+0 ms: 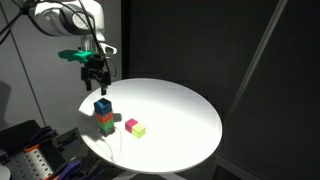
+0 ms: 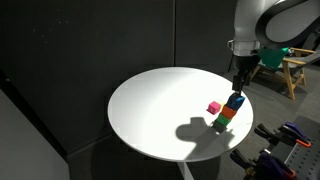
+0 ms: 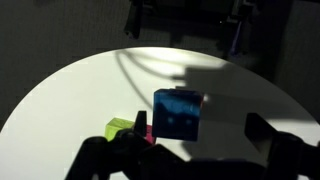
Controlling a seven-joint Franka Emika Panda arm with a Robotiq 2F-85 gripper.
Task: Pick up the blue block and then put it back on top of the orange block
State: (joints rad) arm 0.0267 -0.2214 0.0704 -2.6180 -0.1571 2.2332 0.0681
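The blue block (image 1: 103, 105) sits on top of the orange block (image 1: 105, 117), which rests on a green cube (image 1: 107, 127), making a stack of three near the edge of the round white table (image 1: 180, 110). The stack also shows in an exterior view, blue block (image 2: 236, 101) over orange block (image 2: 229, 113). My gripper (image 1: 96, 84) (image 2: 238, 86) hangs just above the blue block, open and empty. In the wrist view the blue block (image 3: 178, 113) fills the space between my spread fingers (image 3: 198, 128); the orange block is hidden under it.
A pink cube (image 1: 130, 125) (image 2: 214, 107) and a yellow-green cube (image 1: 139, 130) (image 3: 122, 126) lie side by side on the table next to the stack. Dark curtains surround the table. Equipment stands beyond the table edge by the stack (image 1: 30, 150).
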